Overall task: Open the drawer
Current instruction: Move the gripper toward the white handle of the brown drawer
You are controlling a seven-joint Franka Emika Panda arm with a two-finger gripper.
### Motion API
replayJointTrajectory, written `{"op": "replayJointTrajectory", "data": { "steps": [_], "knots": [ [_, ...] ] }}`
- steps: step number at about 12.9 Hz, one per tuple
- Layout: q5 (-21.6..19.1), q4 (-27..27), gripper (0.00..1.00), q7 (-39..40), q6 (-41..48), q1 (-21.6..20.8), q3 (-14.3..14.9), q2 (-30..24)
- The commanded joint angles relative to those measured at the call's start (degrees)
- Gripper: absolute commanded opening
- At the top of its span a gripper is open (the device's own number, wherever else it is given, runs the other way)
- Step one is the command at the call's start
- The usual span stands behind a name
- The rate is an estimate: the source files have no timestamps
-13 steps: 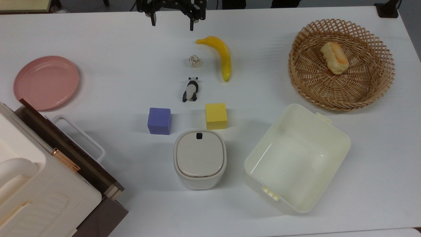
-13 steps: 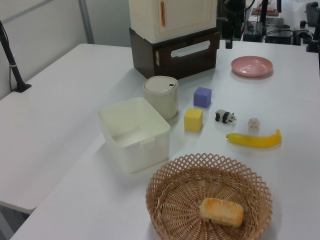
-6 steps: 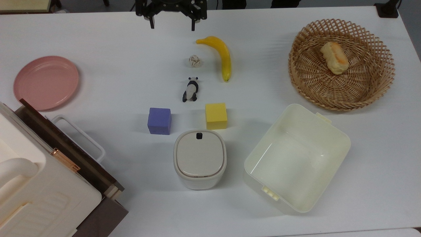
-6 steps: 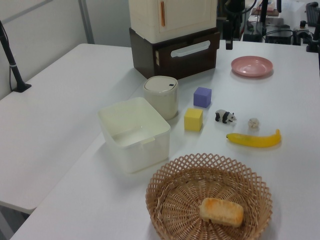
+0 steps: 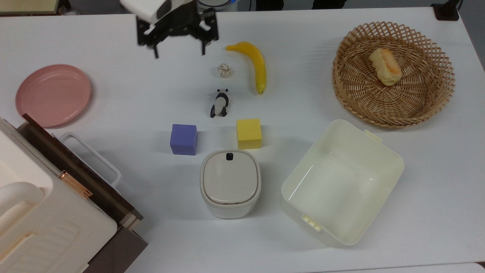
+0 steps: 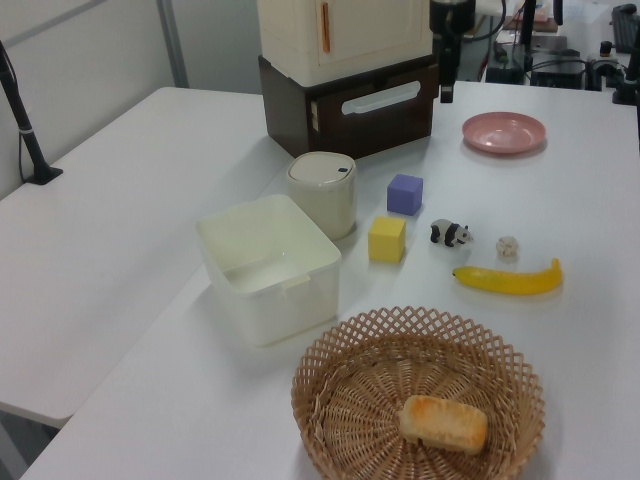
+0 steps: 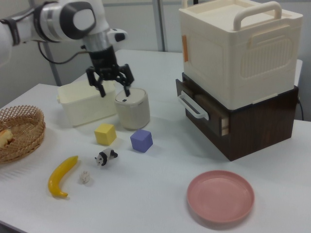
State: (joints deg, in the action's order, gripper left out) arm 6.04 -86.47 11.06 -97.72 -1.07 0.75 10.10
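Desk: a white desk (image 5: 125,94) with toys and tubs spread across it.
Top view, gripper: the gripper (image 5: 178,51) hangs over the desk's far edge, fingers spread wide apart and holding nothing, well away from the drawer.
Top view, drawer: the drawer (image 5: 72,167) sits at the desk's near left corner, its dark front almost flush with the cabinet, its white handle (image 5: 93,155) pointing toward the middle, a cream case (image 5: 41,223) stacked on top.
Top view, rest: a pink plate (image 5: 53,94) just beyond the drawer; banana (image 5: 254,64), panda (image 5: 220,103), purple block (image 5: 183,139) and yellow block (image 5: 249,133) mid-desk; a lidded pot (image 5: 230,182) and open tub (image 5: 341,182) at the near edge; a basket (image 5: 394,74) at the far right corner.
Left view: the gripper (image 6: 446,92) hovers beside the drawer (image 6: 375,105), not touching it.
Right view: the gripper (image 7: 111,86) floats above the pot (image 7: 132,108), fingers splayed; the drawer (image 7: 201,109) sits barely ajar under the case (image 7: 238,48).
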Motion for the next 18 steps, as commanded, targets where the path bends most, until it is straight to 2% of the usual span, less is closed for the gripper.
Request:
{"op": "replayJointTrajectory", "data": {
  "steps": [1, 5, 9, 13, 16, 18],
  "knots": [
    [4.0, -0.3, 1.00, 6.3, -6.6, 1.6, 0.3, 3.7],
    [6.1, -0.5, 1.00, 12.3, -15.2, 5.2, 0.3, 6.7],
    [11.6, -0.7, 1.00, 18.5, -25.2, 8.6, 0.3, 10.2],
    [16.3, -1.0, 1.00, 19.9, -34.0, 10.2, 0.3, 12.4],
    [20.9, -2.7, 1.00, 20.9, -42.3, 11.0, 0.2, 13.9],
    [26.9, -4.5, 0.99, 20.8, -46.5, 11.1, 0.2, 14.4]
  ]
}}
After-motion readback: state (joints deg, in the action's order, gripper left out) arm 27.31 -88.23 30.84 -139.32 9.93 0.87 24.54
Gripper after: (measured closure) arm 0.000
